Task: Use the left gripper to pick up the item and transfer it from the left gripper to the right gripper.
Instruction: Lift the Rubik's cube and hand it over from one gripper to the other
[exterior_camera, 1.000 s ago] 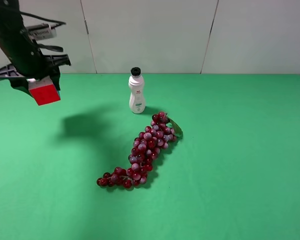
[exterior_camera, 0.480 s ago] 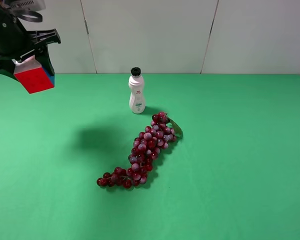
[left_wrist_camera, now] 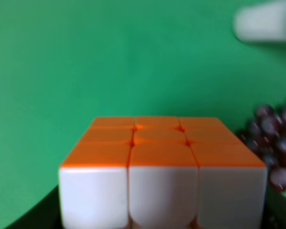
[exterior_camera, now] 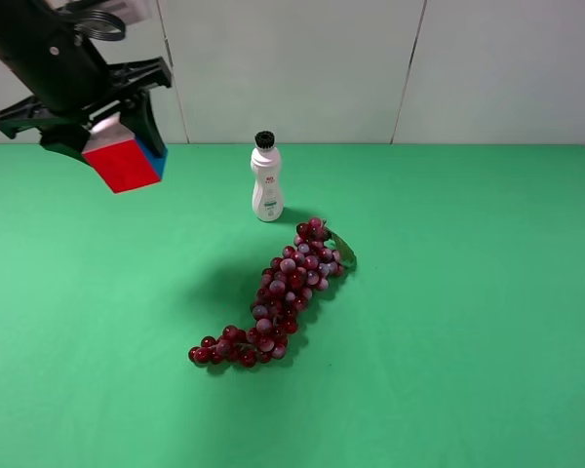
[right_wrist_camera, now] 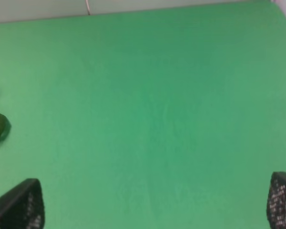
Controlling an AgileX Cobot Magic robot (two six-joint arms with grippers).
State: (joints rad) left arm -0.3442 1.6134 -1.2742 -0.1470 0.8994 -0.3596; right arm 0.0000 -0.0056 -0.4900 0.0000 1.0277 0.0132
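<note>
Above the far left corner of the surface [exterior_camera: 468,341], the item [exterior_camera: 127,164] is held aloft in the left tool [exterior_camera: 120,146], seemingly for handover to the wide-open right tool [right_wrist_camera: 150,202].

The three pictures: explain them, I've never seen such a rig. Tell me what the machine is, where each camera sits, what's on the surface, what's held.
This is a robot with two arms, each ending in a two-fingered claw. The wide picture comes from a camera mounted high over the green table. In it the left gripper, shut, holds a puzzle cube in the air. The orange-and-white close-up is that same cube, seen from the left wrist camera. The right wrist camera shows the right gripper open and empty. On the table are a white bottle, upright, and a bunch of red grapes.
</note>
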